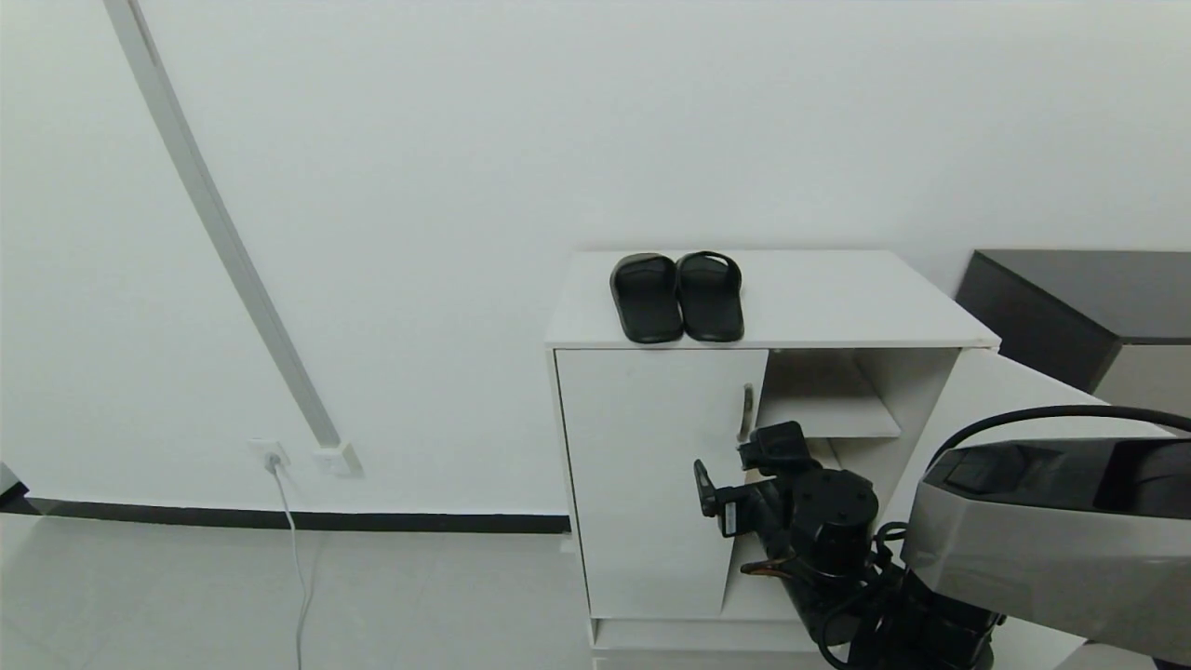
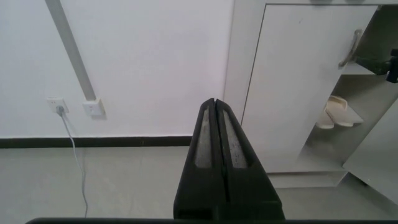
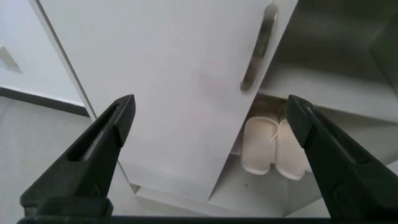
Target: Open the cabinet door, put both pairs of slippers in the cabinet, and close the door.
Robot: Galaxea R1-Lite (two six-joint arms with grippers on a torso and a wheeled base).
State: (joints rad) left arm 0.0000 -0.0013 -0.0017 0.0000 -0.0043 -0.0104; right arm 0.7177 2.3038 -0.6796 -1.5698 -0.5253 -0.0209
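cabinet [image 1: 837, 307]: white matte laminate, boxy; left door [image 1: 651, 475] shut, right door [image 1: 1023, 391] swung open
black slippers [image 1: 677, 298]: smooth rubbery pair, side by side on the cabinet top, left part
white slippers [image 3: 273, 146]: pair on the low shelf inside
right end effector [image 3: 208, 109]: spread wide, empty, near the slim metal handle [image 3: 258, 46]
left end effector [image 2: 214, 143]: fingers pressed together, empty
around: wall socket [image 1: 270, 456] with cable, far left
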